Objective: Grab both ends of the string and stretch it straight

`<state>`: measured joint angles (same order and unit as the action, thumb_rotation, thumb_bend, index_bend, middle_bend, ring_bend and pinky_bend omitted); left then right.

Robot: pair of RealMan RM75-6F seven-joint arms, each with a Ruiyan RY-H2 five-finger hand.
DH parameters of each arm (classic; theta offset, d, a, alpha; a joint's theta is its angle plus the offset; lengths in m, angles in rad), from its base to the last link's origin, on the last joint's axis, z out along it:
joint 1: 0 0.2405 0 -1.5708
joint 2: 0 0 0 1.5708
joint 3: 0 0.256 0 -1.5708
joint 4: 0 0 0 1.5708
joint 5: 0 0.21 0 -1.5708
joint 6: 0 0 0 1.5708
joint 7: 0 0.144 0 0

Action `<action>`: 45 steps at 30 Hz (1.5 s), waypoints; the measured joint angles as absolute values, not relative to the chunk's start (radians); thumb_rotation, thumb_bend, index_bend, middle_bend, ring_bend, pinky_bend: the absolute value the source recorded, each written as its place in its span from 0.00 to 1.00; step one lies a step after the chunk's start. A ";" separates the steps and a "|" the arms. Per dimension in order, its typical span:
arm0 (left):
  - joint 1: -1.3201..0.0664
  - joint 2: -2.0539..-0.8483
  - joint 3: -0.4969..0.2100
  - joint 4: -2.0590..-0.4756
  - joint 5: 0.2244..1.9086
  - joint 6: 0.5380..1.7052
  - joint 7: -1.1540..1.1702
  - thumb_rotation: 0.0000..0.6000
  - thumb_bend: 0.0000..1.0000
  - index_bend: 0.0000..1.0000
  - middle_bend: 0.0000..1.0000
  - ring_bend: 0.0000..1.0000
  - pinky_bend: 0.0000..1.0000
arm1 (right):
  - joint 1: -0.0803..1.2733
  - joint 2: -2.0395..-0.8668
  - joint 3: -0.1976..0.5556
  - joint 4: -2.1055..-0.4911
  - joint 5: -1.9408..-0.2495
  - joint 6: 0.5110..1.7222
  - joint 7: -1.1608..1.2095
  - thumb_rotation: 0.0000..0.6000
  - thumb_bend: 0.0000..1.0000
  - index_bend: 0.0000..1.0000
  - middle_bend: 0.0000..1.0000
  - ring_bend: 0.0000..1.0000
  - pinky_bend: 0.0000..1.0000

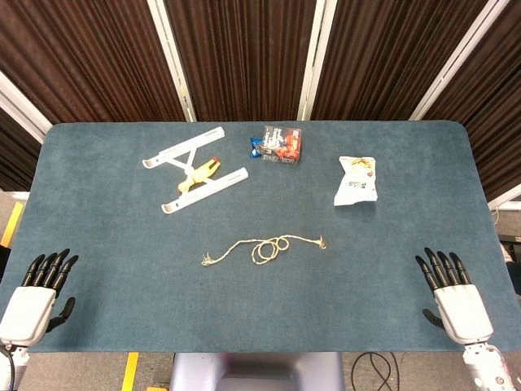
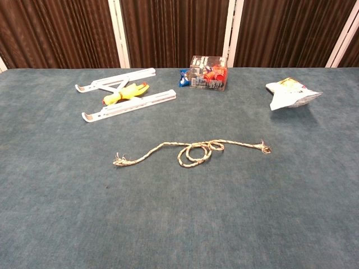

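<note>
Seeing string (image 1: 264,249) loose w/ loops at frame centre, untouched. Our left hand (image 1: 37,295) sits lower left, right hand (image 1: 454,295) lower right, both w/ fingers spread, holding nothing, well apart from string.

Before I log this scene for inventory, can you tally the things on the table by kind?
String: 1
White folding stand: 1
Yellow rubber chicken: 1
Small printed box: 1
Blue packet: 1
White snack bag: 1
Total: 6
</note>
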<state>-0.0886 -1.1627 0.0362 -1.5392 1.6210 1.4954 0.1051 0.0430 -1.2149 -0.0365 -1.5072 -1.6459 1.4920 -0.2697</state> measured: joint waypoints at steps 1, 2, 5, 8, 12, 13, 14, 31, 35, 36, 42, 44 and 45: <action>-0.088 -1.164 0.036 -1.539 1.621 1.496 0.107 1.00 0.44 0.00 0.00 0.00 0.05 | 0.043 -1.215 -0.037 -1.507 -1.646 1.491 -0.269 1.00 0.19 0.00 0.00 0.00 0.00; -0.087 -1.166 0.036 -1.539 1.621 1.497 0.110 1.00 0.44 0.00 0.00 0.00 0.05 | 0.044 -1.215 -0.037 -1.507 -1.647 1.489 -0.269 1.00 0.19 0.00 0.00 0.00 0.00; -0.089 -1.178 0.039 -1.537 1.634 1.498 0.117 1.00 0.44 0.00 0.00 0.00 0.05 | 0.046 -1.215 -0.038 -1.508 -1.646 1.485 -0.269 1.00 0.19 0.00 0.00 0.00 0.00; -0.102 -1.198 0.049 -1.530 1.672 1.491 0.109 1.00 0.44 0.00 0.00 0.00 0.05 | 0.046 -1.215 -0.035 -1.511 -1.647 1.491 -0.265 1.00 0.19 0.00 0.00 0.00 0.00; -0.143 -1.254 0.057 -1.514 1.741 1.466 0.083 1.00 0.44 0.00 0.00 0.00 0.05 | 0.047 -1.212 -0.030 -1.515 -1.654 1.503 -0.257 1.00 0.19 0.00 0.00 0.00 0.00; -0.156 -1.272 0.057 -1.509 1.752 1.456 0.082 1.00 0.44 0.00 0.00 0.00 0.06 | 0.049 -1.210 -0.029 -1.517 -1.654 1.501 -0.259 1.00 0.19 0.00 0.00 0.00 0.00; -0.174 -1.295 0.055 -1.503 1.761 1.439 0.083 1.00 0.44 0.01 0.00 0.00 0.06 | 0.051 -1.208 -0.027 -1.521 -1.654 1.499 -0.262 1.00 0.19 0.00 0.00 0.00 0.00; -0.407 -1.564 -0.072 -1.506 1.521 1.033 0.197 1.00 0.42 0.22 0.00 0.00 0.05 | 0.086 -1.227 0.005 -1.530 -1.594 1.438 -0.282 1.00 0.19 0.00 0.00 0.00 0.00; -0.444 -1.658 -0.101 -1.460 1.485 1.024 0.249 1.00 0.42 0.27 0.00 0.00 0.05 | 0.087 -1.231 0.005 -1.523 -1.590 1.438 -0.284 1.00 0.19 0.00 0.00 0.00 0.00; -0.450 -1.674 -0.106 -1.444 1.479 1.026 0.259 1.00 0.42 0.29 0.00 0.00 0.05 | 0.087 -1.232 0.005 -1.521 -1.588 1.436 -0.285 1.00 0.19 0.00 0.00 0.00 0.00; -0.482 -1.761 -0.140 -1.342 1.442 1.051 0.294 1.00 0.42 0.36 0.02 0.00 0.06 | 0.091 -1.233 0.006 -1.518 -1.578 1.427 -0.288 1.00 0.19 0.00 0.00 0.00 0.00; -0.491 -1.781 -0.147 -1.311 1.431 1.054 0.303 1.00 0.41 0.38 0.03 0.00 0.06 | 0.093 -1.234 0.005 -1.517 -1.575 1.423 -0.290 1.00 0.19 0.00 0.00 0.00 0.00; -0.495 -1.789 -0.149 -1.297 1.427 1.056 0.308 1.00 0.41 0.38 0.03 0.00 0.06 | 0.094 -1.234 0.005 -1.517 -1.574 1.421 -0.291 1.00 0.19 0.00 0.00 0.00 0.00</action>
<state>-0.4947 -1.7886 -0.1488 -1.2965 1.4267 1.0555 0.3084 0.0939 -1.2344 0.0053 -1.5170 -1.5740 1.4214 -0.2908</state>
